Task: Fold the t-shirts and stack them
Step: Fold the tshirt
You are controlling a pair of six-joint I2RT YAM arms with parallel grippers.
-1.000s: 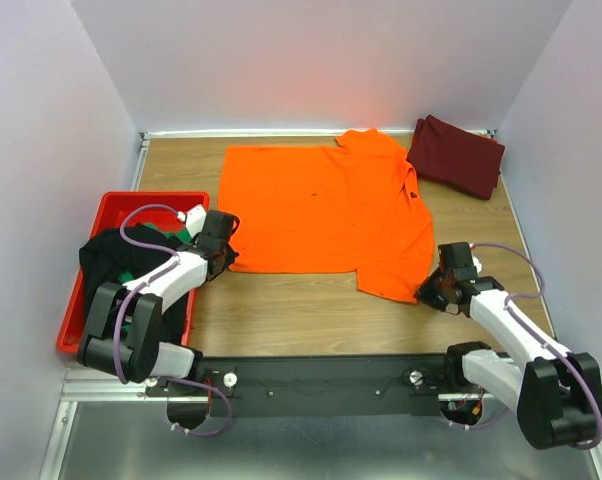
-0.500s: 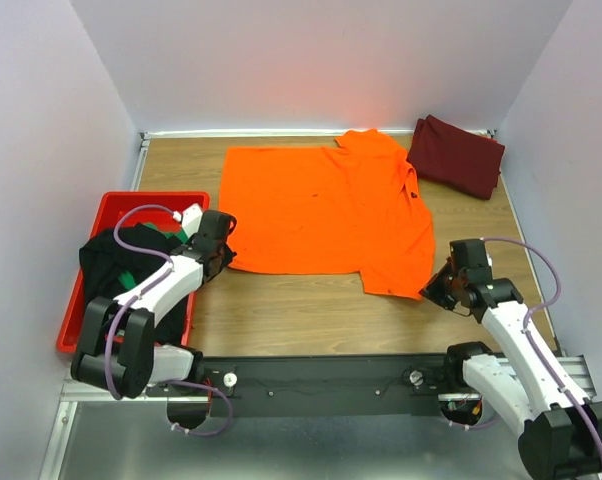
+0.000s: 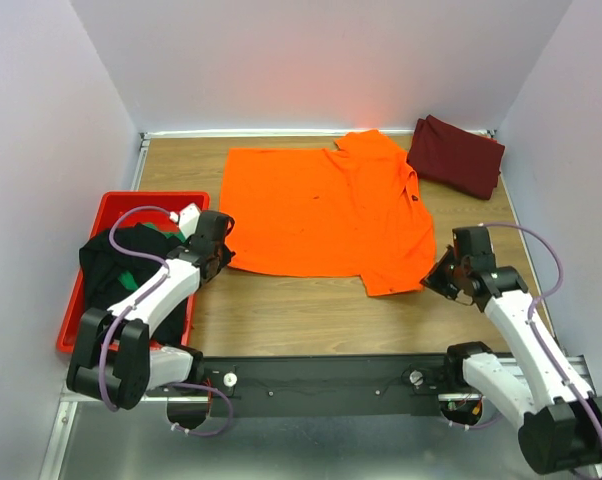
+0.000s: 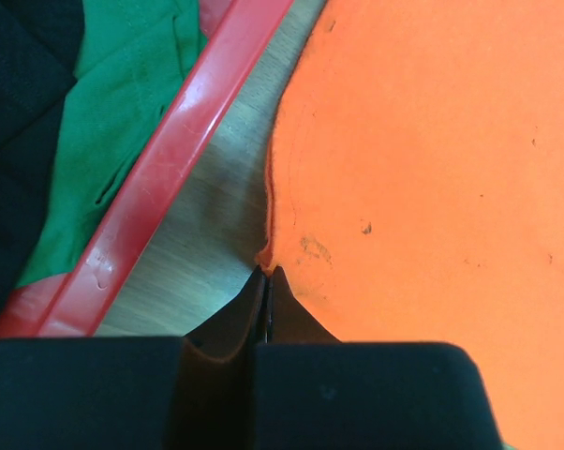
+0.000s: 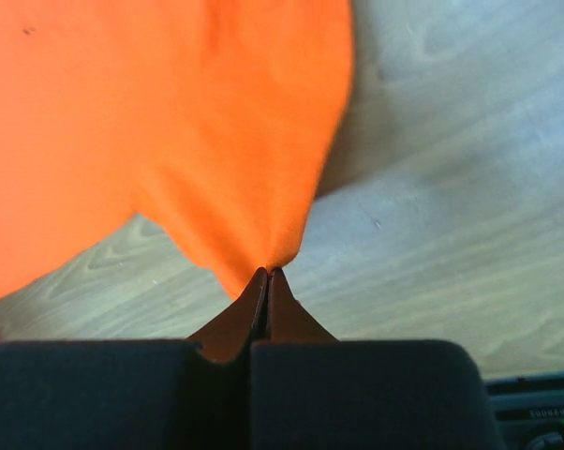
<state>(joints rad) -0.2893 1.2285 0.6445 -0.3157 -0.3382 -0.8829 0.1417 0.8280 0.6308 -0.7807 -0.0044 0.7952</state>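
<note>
A bright orange t-shirt (image 3: pixel 321 210) lies spread on the wooden table. My left gripper (image 3: pixel 224 250) is shut on its near left corner (image 4: pixel 268 253), right beside the red bin. My right gripper (image 3: pixel 436 280) is shut on the shirt's near right corner (image 5: pixel 263 248) and holds it a little off the table. A dark maroon t-shirt (image 3: pixel 456 155) lies folded at the back right. Black (image 3: pixel 106 265) and green (image 4: pixel 104 122) t-shirts are bunched in the bin.
The red bin (image 3: pixel 131 205) stands at the left edge, its rim (image 4: pixel 170 178) close to my left gripper. White walls close in the table at the back and both sides. Bare wood (image 3: pixel 301 310) runs between the shirt and the arm bases.
My right gripper has lifted, pulling the near right corner of the orange shirt with it. My left gripper has risen slightly with its corner.
</note>
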